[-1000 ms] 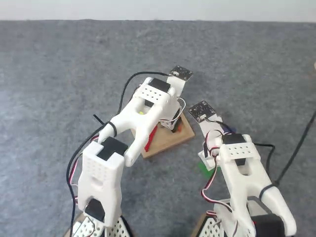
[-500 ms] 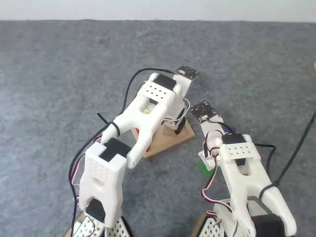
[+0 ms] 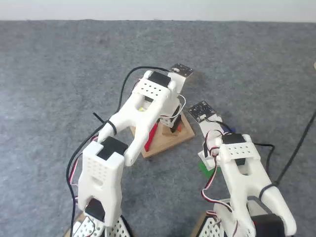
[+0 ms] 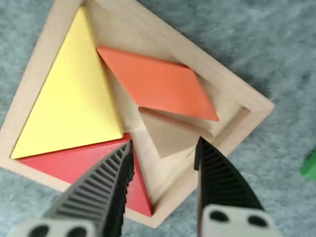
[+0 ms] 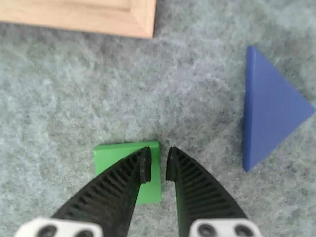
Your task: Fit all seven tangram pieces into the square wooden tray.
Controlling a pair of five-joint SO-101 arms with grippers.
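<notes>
Tray (image 3: 165,140) sits mid-frame in the high view. Yellow triangle (image 4: 74,98), red triangle (image 4: 74,160) and orange parallelogram (image 4: 158,84) lie inside. Orange may be lifted at one edge, hard to tell.

Left claw (image 4: 164,144) hovers above, half open, empty. Best to press orange flat first.

Right claw (image 5: 158,154), open only a crack, empty, over green piece (image 5: 111,153). Blue triangle (image 5: 269,108) nearby on surface (image 5: 74,89).

No legible print.

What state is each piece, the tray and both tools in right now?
Tray, partly filled, bare floor left.
Yellow triangle, in tray.
Orange parallelogram, in tray.
Red triangle, in tray.
Green piece, on carpet outside tray.
Blue triangle, on carpet outside tray.
Left tool, open above tray.
Right tool, barely open over green piece.
</notes>
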